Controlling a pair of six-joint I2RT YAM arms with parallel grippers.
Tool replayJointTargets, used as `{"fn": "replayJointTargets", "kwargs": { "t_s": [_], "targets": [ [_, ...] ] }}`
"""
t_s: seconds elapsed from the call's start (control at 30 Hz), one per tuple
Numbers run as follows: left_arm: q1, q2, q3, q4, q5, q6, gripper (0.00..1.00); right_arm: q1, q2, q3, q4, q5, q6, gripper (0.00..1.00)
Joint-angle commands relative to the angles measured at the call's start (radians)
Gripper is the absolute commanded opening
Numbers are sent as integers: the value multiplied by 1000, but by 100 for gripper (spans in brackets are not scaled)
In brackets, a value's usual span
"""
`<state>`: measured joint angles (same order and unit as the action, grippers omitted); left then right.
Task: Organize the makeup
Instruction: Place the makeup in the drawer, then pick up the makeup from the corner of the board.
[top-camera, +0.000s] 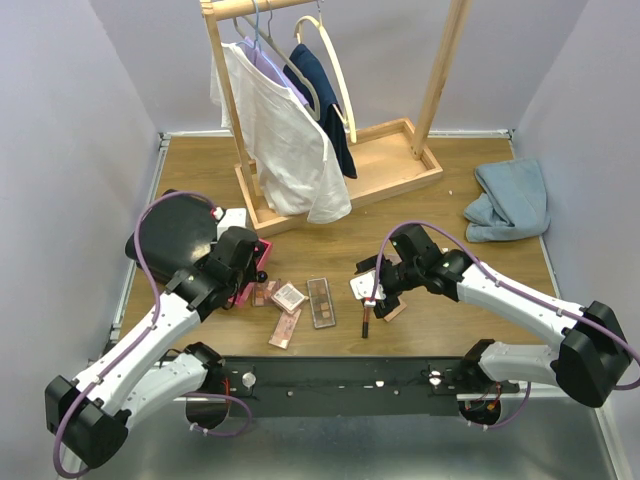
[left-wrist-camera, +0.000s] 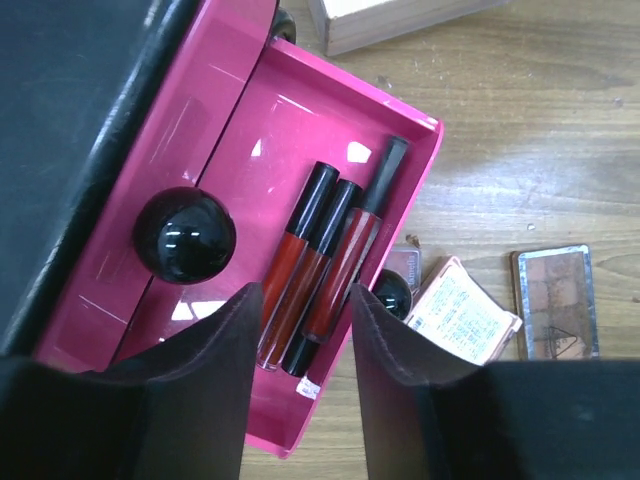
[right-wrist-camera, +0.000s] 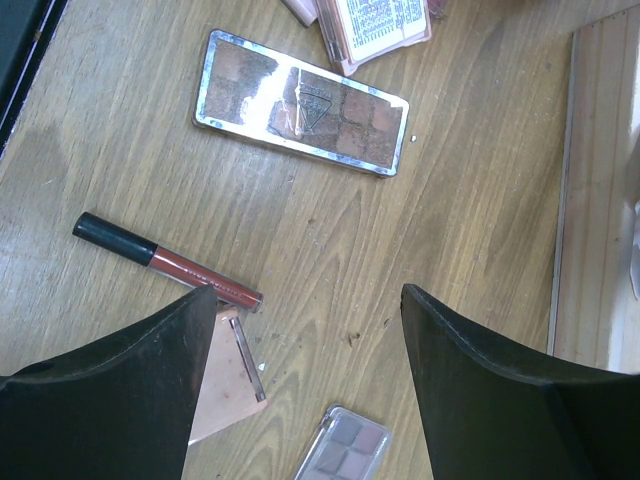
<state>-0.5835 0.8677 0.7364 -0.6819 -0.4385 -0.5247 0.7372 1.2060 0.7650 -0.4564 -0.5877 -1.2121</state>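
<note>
My left gripper (left-wrist-camera: 302, 292) hovers open over the pink drawer (left-wrist-camera: 240, 150) of the black case (top-camera: 175, 235). Three dark-red tubes (left-wrist-camera: 325, 260) lie side by side in that drawer, below the gap between the fingers and not gripped. A labelled peach compact (left-wrist-camera: 462, 312) and a brown palette (left-wrist-camera: 555, 302) lie on the wood just right of the drawer. My right gripper (right-wrist-camera: 307, 290) stands wide open above the table with nothing between its fingers. Under it lie a red tube (right-wrist-camera: 165, 262), a peach compact (right-wrist-camera: 228, 375), a small clear palette (right-wrist-camera: 345, 448) and a long palette (right-wrist-camera: 300, 102).
A wooden clothes rack (top-camera: 330, 120) with hung shirts stands at the back centre; its base edge (right-wrist-camera: 600, 200) shows at the right of the right wrist view. A blue cloth (top-camera: 512, 200) lies at the back right. A pink palette (top-camera: 285, 328) lies near the front edge.
</note>
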Motion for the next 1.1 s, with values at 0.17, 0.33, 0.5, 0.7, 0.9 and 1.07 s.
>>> {"fn": "replayJointTargets", "kwargs": {
  "t_s": [0.17,0.33,0.5,0.7,0.9,1.07],
  "targets": [
    [5,-102,24,2,24,2,52,-7,17,-24,1,-14,2,82],
    [5,-173,17,45,130,49,60,-7,69,-23,-103,-127,-112,82],
    [5,-239,-25,113,196,97,74,-5,115,-21,-163,-210,-184,82],
    [5,-289,-40,133,218,112,99,-5,138,-15,-176,-212,-187,82],
    [5,-311,-48,128,236,118,99,-1,178,-12,-194,-209,-202,80],
    [4,-338,-57,130,242,108,99,13,199,-10,-189,-187,-199,79]
  ]
}}
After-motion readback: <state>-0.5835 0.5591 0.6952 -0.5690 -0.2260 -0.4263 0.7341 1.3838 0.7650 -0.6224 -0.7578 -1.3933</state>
